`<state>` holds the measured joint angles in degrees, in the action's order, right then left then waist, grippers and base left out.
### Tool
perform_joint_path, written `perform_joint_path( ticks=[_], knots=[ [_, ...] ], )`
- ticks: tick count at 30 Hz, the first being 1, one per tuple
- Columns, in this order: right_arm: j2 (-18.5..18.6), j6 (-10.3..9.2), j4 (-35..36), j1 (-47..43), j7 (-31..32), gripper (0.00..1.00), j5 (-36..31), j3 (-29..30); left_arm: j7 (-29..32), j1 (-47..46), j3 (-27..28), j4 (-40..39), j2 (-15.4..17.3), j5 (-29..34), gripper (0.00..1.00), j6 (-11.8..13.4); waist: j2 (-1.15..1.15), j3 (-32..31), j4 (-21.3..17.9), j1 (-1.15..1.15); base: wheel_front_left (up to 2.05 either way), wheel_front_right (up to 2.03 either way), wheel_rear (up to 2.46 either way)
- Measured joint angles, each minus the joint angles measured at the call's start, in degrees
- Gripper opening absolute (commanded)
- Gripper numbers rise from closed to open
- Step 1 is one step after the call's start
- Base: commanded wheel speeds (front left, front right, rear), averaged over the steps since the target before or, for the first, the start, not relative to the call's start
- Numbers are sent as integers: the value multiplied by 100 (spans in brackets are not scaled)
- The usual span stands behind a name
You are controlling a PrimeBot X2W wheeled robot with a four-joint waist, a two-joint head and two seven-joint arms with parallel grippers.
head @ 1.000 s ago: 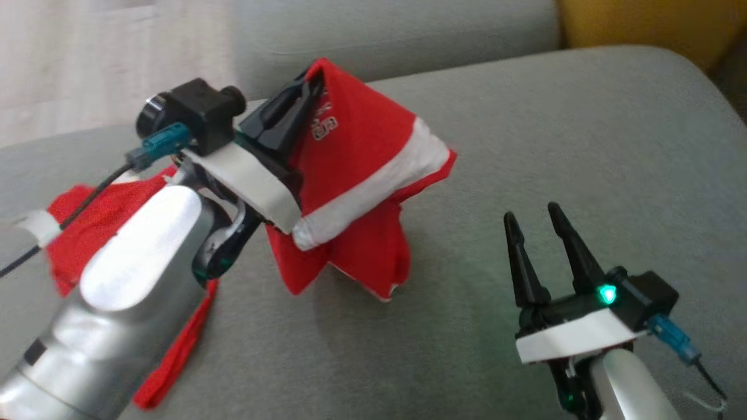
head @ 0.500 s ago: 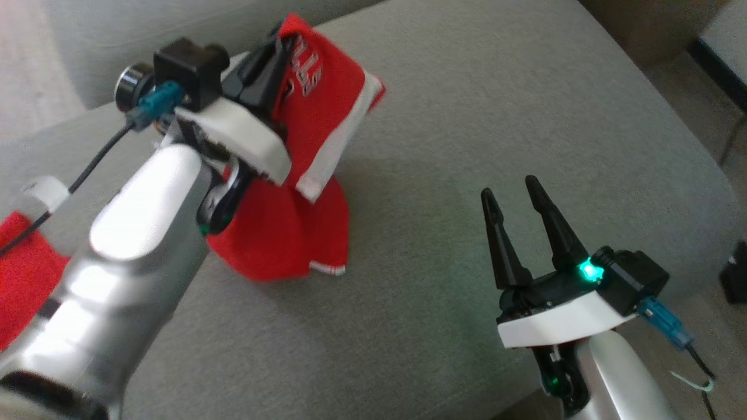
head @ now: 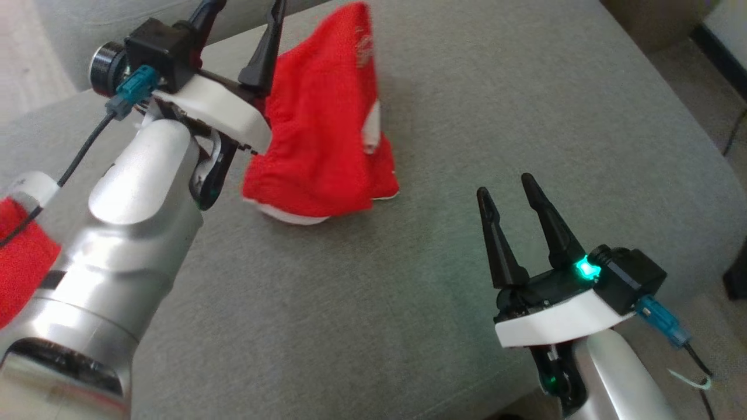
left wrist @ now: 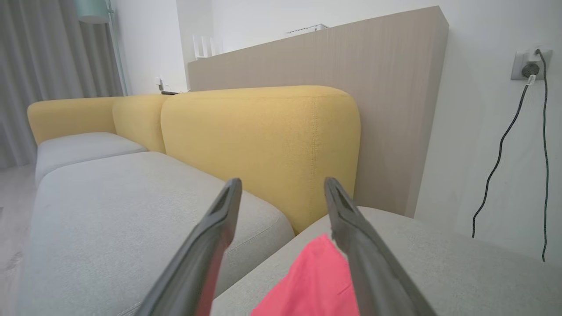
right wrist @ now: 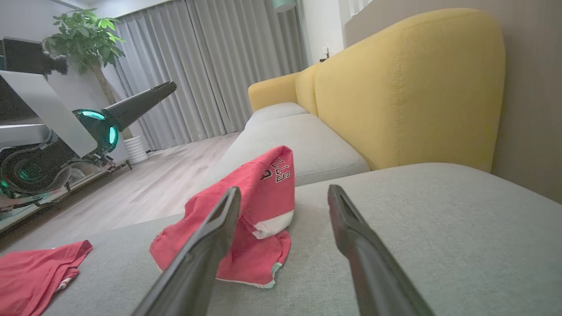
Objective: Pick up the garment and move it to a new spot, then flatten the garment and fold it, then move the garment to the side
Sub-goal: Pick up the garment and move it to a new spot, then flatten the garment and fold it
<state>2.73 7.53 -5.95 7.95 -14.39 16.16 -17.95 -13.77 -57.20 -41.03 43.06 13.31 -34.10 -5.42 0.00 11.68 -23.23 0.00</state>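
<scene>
The garment [head: 318, 128] is red with white trim and lies in a tall, crumpled heap on the grey sofa cushion [head: 467, 105]. My left gripper [head: 245, 9] is open just above and to the left of it, holding nothing. In the left wrist view, its spread fingers [left wrist: 283, 182] show a corner of the garment [left wrist: 311, 281] below them. My right gripper [head: 505, 186] is open and empty over the cushion's front right, apart from the cloth. In the right wrist view, the garment [right wrist: 268, 188] stands ahead between the open fingers [right wrist: 283, 193], with black lettering on it.
A second red cloth [head: 23, 256] lies at the far left, behind my left forearm [head: 134, 192]. The yellow backrest [right wrist: 408, 87] stands behind the seat. The cushion's right edge [head: 709, 175] drops to the floor. A cable [left wrist: 505, 153] hangs on the wall.
My left gripper has opened and let go of the garment, which has slumped onto the cushion. The head camera has shifted. The right gripper stays open.
</scene>
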Motion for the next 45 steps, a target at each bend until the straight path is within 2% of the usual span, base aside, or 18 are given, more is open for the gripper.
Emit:
perform_joint_path(
  ticks=[6,11,14,20,22,27,31,37,40,45],
  knots=[
    [0,0,-49,2,1,100,-26,104,-52,53,-134,-56,86,142,100,-112,0,-88,395,0,0,0,0],
    [1,0,-134,-21,1,100,-143,314,-93,533,-66,-541,332,315,100,-71,0,-232,806,-1,0,0,0],
    [0,0,-176,-53,0,100,-202,371,-93,886,26,-815,439,405,100,64,0,-307,979,-1,0,0,0],
    [0,0,-301,-236,1,100,-389,491,-93,2361,458,-1769,700,563,100,531,0,-561,1488,-1,0,0,0],
    [0,0,-367,-415,0,100,-476,538,-93,3217,802,-2345,703,578,100,793,0,-683,1723,-1,0,0,0],
    [-2,0,-417,-552,1,100,-569,632,-92,4473,1215,-3038,568,743,100,1102,0,-846,2054,-2,0,0,0],
    [-1,0,-405,-605,1,100,-730,772,-93,4876,1218,-3149,378,974,100,999,0,-884,2314,-2,0,0,0],
    [-4,0,-354,-533,0,100,-1158,850,-93,4519,1210,-3142,159,1312,100,891,0,-779,2696,-1,0,0,0],
    [-3,0,-776,-320,20,100,-1492,815,-93,4419,1296,-3177,16,1360,100,835,0,-674,2879,0,0,0,0],
    [-2,0,-1591,233,445,100,-1994,717,-93,4423,1416,-3120,-81,1504,100,687,0,-474,3153,0,0,0,0]
  ],
)
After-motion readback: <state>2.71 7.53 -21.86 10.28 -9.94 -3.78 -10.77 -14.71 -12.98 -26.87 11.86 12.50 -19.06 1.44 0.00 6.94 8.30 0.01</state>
